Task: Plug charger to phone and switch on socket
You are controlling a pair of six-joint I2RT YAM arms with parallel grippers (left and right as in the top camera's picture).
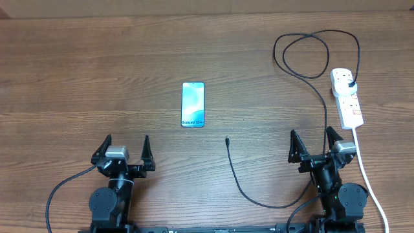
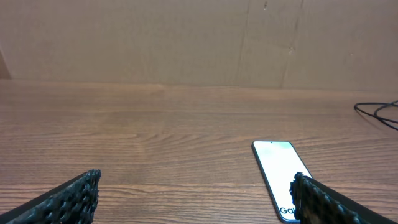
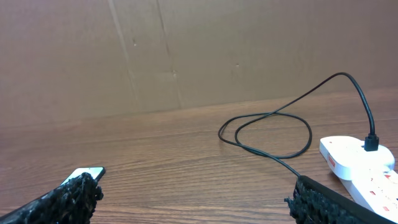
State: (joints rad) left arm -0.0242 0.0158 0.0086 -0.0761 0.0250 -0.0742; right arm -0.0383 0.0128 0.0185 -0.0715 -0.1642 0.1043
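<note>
The phone (image 1: 193,104) lies flat mid-table, light blue screen up; it also shows in the left wrist view (image 2: 277,171) and, as a corner, in the right wrist view (image 3: 88,172). The black charger cable (image 1: 240,179) runs from its loose connector tip (image 1: 227,139) round the front, loops at the back right (image 3: 267,134), and its black plug (image 1: 350,85) sits in the white socket strip (image 1: 347,98), also in the right wrist view (image 3: 360,165). My left gripper (image 1: 124,150) is open and empty, near the front left. My right gripper (image 1: 314,144) is open and empty, beside the strip.
The strip's thick white cord (image 1: 369,178) trails along the right to the front edge. A brown cardboard wall (image 2: 186,37) stands behind the wooden table (image 1: 97,77).
</note>
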